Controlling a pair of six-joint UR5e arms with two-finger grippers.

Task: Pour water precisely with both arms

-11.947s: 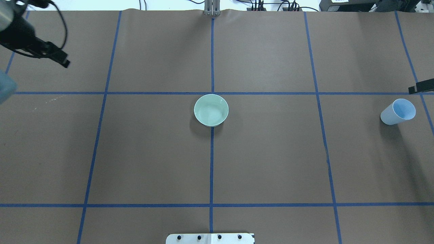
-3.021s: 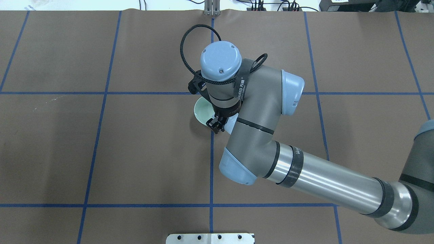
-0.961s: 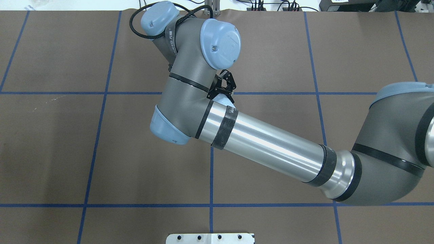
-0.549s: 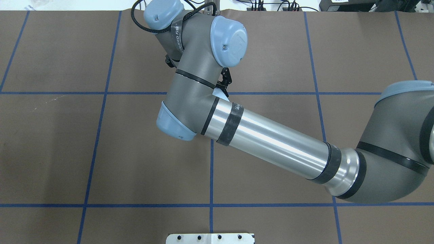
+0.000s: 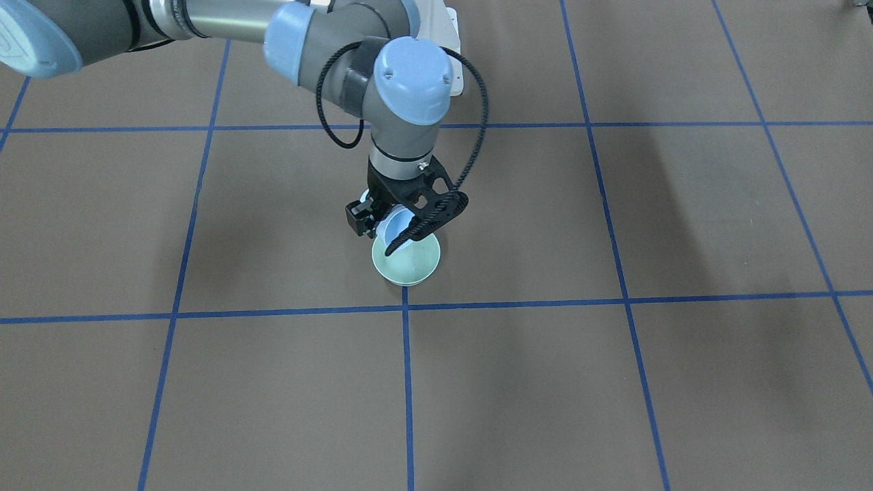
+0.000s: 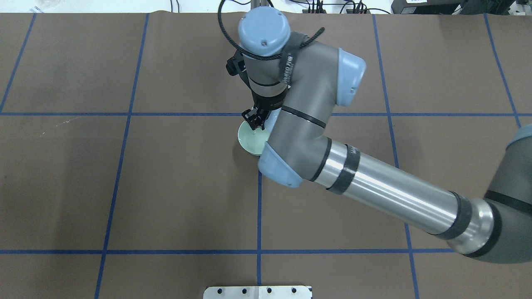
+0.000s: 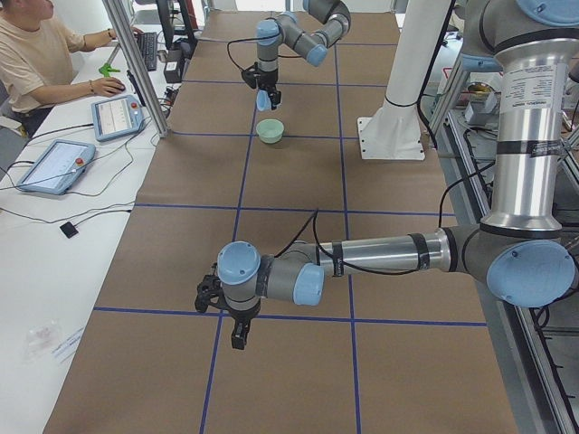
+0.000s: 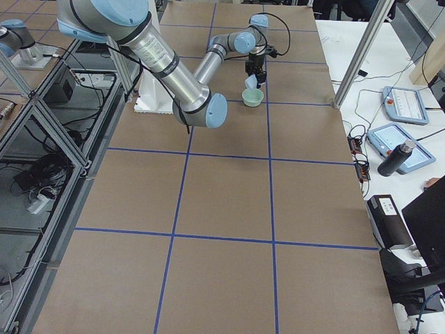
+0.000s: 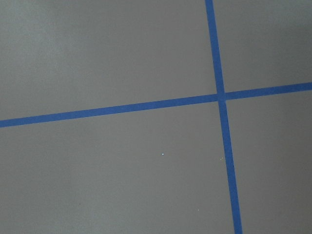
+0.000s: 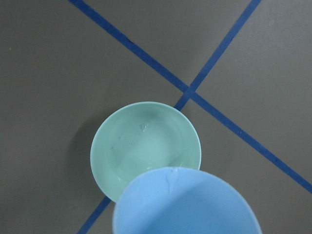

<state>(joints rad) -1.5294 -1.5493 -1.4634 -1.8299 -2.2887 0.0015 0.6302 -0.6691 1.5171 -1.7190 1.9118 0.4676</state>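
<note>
From overhead the right arm (image 6: 374, 187) hides part of the bowl (image 5: 416, 269); much of its rim and inside shows there. The right fingers (image 5: 436, 206) grip a light-blue cup (image 5: 394, 226), tilted with its mouth above the bowl; the wrist view cuts off the cup's lower part. Whether water is running cannot be made out. The left arm (image 7: 380, 253) reaches low over the desk (image 5: 614, 375), well apart from the bowl; whether the left fingers (image 7: 238, 339) are open or closed cannot be told. The bowl sits beside a crossing of blue tape lines (image 5: 406, 382), with broad brown desk around it. White lettering on the right arm's black strap (image 6: 286, 68) is too blurred to read.
</note>
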